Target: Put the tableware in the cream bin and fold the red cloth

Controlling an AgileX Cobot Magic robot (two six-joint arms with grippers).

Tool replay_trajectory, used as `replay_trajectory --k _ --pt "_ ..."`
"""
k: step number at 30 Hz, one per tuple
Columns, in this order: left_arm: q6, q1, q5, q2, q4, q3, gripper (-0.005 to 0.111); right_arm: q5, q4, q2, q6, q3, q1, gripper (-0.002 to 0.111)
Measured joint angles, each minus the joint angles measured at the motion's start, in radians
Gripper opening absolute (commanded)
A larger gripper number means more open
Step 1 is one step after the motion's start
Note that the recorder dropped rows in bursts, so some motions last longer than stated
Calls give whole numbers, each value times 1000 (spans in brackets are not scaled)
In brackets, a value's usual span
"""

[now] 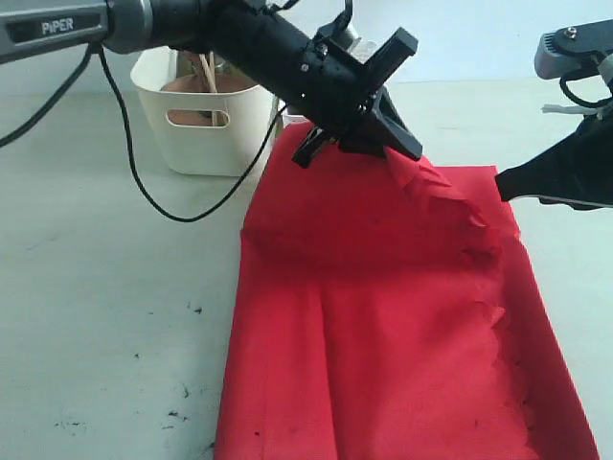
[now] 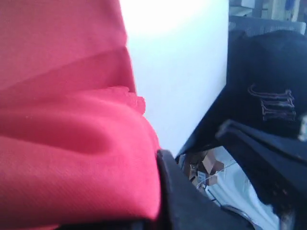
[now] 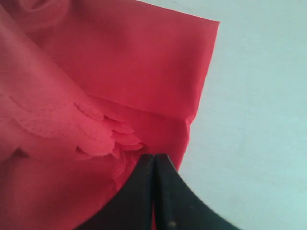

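Red cloth (image 1: 383, 316) mid-fold; no tableware seen outside the bin, so that stage is judged done.
Left gripper (image 1: 397, 144) appears clenched on the cloth's far edge beside the cream bin (image 1: 196, 144). Right gripper (image 1: 508, 182) is shut at the far right corner, hold on the fabric unconfirmed. The next move calls for drawing that edge over evenly. Bin contents are mostly hidden, and the cloth's near edge is cut off.

Exterior overview; wrist close-ups on cloth (image 1: 383, 316)
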Motion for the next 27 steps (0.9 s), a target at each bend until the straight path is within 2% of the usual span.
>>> replay_trajectory --k 1,2,3,5,7,8,10,12,15,17,19,20,24,27 --pt "-5 0 -17 21 0 -1 38 -2 0 0 0 0 0 0" --pt "-14 0 -51 62 -7 -2 50 -2 0 0 0 0 0 0" --pt "-16 0 -72 82 -17 -2 73 -2 0 0 0 0 0 0" --pt "-10 0 -131 113 -48 -2 89 -2 2 0 0 0 0 0" --pt "59 0 -167 118 -97 -26 82 -4 2 0 0 0 0 0" --pt "74 0 -167 118 -97 -41 72 -4 2 0 0 0 0 0" --pt "99 0 -155 107 -87 -80 63 -4 2 0 0 0 0 0" --pt "106 8 -113 79 -19 -96 57 -4 8 0 0 0 0 0" --pt "104 22 -25 32 174 -100 54 -8 57 21 -35 0 0 0" --pt "88 22 2 8 364 -103 48 -10 141 74 -107 0 0 0" --pt "76 22 4 -14 516 -75 33 -12 225 146 -177 0 0 0" --pt "69 22 9 -24 547 -61 24 -14 251 177 -200 0 0 0" --pt "59 22 12 -57 632 7 1 -30 291 287 -230 0 0 0" --pt "60 22 15 -85 685 51 0 -46 339 339 -260 0 0 0"
